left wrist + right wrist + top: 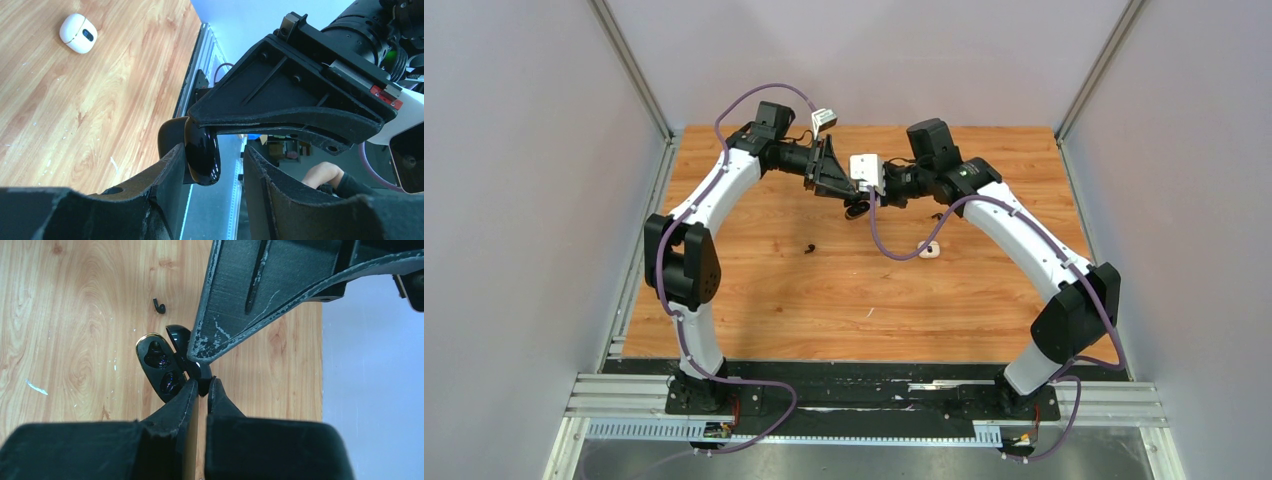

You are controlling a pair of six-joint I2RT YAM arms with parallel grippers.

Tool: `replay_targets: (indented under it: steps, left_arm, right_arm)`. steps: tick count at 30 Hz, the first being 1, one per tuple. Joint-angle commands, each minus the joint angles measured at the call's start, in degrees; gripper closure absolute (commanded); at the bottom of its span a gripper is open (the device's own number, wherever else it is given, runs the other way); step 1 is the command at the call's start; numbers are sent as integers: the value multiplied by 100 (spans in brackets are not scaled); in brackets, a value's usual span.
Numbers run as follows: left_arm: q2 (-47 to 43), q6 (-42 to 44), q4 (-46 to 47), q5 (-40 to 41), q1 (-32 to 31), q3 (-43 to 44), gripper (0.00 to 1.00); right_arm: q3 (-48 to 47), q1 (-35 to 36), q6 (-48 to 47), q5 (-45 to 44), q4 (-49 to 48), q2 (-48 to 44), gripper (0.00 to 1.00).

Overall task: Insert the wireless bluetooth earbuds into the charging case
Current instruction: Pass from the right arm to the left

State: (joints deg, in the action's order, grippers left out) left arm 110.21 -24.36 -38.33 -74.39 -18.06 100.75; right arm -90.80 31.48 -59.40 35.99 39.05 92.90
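Bolted to a black rail [864, 397] at the near edge of the wood-grain table [754, 310], the left arm [714, 200] and right arm [1034, 240] arch between pale grey panels [514, 200]. Toward the far edge the right gripper [202, 385] is clamped on an opened black charging case [160, 365]. The left gripper [215, 160] has its fingers parted around it, one touching. A white case [929, 250] lies right of centre, a black earbud [810, 248] left of it.

Case [160, 367] aloft mid-table, earbud [810, 248] on table [824, 310], second case [930, 250] to its right.
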Motion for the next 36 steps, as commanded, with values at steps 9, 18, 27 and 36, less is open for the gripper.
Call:
replay_targets:
  steps: [9,18,27,36]
  left_arm:
    - [48,-47,54,-171,-13,-29,49]
    - [79,-77,71,-184,-22,-54,51]
    - [88,-90,92,-191,-29,-81,57]
    - [97,-183,251,-305,-46,-107,78]
  right_arm:
    - [-291,50,100,-75,-291,77,100]
    - [-332,117,190,-203,-417,126,100]
    - [-370,125,229,-288,-485,157,100]
    - [-317,157,266,-393,-579,160,100]
